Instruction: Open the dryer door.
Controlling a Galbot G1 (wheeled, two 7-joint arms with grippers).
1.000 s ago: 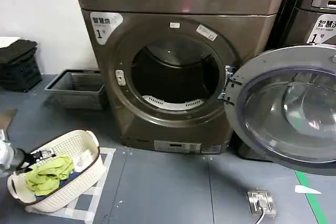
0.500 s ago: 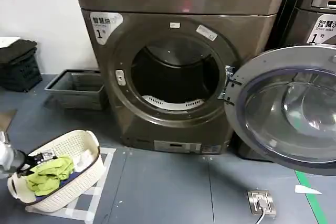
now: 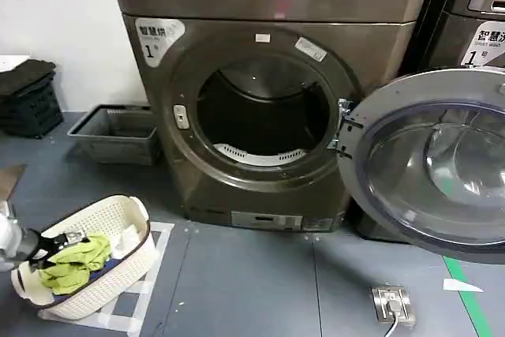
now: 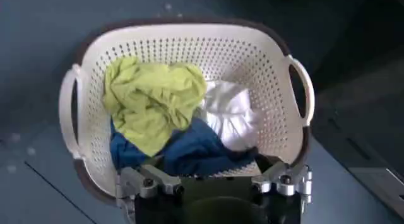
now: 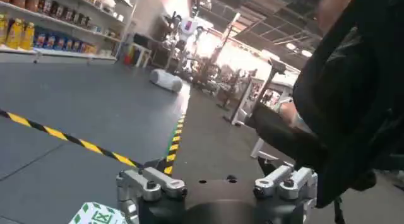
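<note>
The dryer door (image 3: 430,163) stands swung wide open to the right on its hinge (image 3: 343,128). Its grey inner face and clear bowl turn toward me. The round drum opening (image 3: 264,112) is dark and uncovered. My left gripper (image 3: 51,246) is far from the door, low at the left, at the near rim of a white laundry basket (image 3: 126,211). In the left wrist view my left gripper (image 4: 205,165) is open just above the basket rim (image 4: 297,80), holding nothing. In its own wrist view my right gripper (image 5: 211,171) is open and faces an open hall floor.
Green (image 3: 75,258), blue and white clothes lie in the basket. A grey crate (image 3: 114,132) and a black crate (image 3: 28,100) sit left of the dryer. A second, darker machine (image 3: 473,21) stands behind the open door. A floor socket (image 3: 392,303) lies at the front right.
My left gripper has sunk slightly toward the near rim of the basket. The door has not moved.
</note>
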